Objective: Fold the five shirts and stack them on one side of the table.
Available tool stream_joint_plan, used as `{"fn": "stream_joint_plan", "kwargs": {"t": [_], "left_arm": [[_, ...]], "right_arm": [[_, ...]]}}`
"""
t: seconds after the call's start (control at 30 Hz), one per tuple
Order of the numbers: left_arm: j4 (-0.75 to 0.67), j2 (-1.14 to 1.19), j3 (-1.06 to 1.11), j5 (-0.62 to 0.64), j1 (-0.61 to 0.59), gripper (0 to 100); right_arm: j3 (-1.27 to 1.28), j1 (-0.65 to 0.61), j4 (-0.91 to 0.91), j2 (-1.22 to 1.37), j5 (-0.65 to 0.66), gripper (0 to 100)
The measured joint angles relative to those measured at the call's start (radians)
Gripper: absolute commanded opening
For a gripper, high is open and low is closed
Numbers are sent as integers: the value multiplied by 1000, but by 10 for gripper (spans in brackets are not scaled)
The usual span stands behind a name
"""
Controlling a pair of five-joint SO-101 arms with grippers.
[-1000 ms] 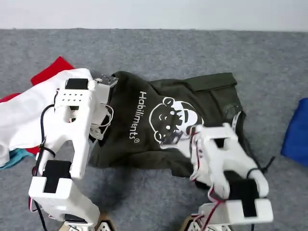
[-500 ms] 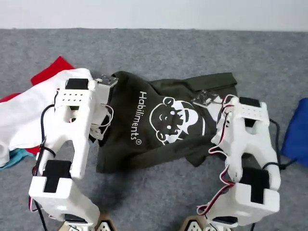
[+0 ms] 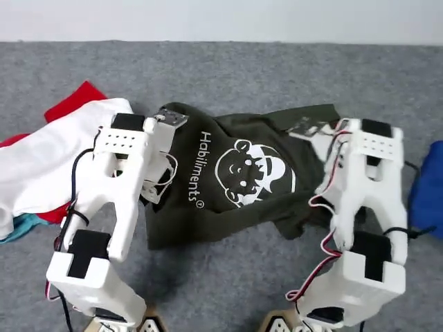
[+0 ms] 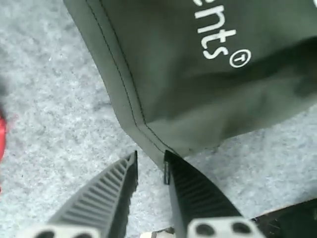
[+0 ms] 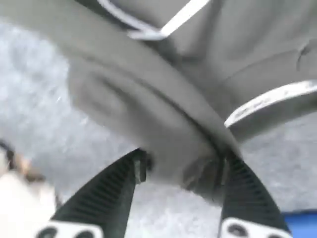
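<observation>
A dark green shirt (image 3: 235,207) with a white print lies crumpled mid-table. My left arm (image 3: 124,149) stands over its left edge. In the left wrist view my left gripper (image 4: 148,163) hovers at the hem corner of the green shirt (image 4: 198,74), its fingers a narrow gap apart over bare carpet. My right arm (image 3: 367,159) stands over the shirt's right side. My right gripper (image 5: 182,166) has a thick fold of the green shirt (image 5: 163,99) between its open fingers.
A white shirt (image 3: 41,159) lies at the left over a red shirt (image 3: 76,100) and a teal one (image 3: 17,228). A blue shirt (image 3: 426,187) sits at the right edge. Grey carpet (image 3: 228,69) covers the table, bare at the back.
My right arm swung back and a little to the right, and the shirt's right part bunched inward. My left arm and the shirt's left edge shifted slightly right.
</observation>
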Motion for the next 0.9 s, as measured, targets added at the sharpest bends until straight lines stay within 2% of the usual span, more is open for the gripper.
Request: {"fn": "stream_joint_plan", "kwargs": {"t": [0.13,0.53,0.73,0.9], "left_arm": [[0,0,0,0,2,86],[0,0,21,0,2,86],[0,0,48,0,2,86],[0,0,48,0,2,86]], "right_arm": [[-21,44,95,0,92,235],[-43,232,146,-21,106,234],[-35,252,147,-161,109,233],[101,252,147,-350,120,233]]}}
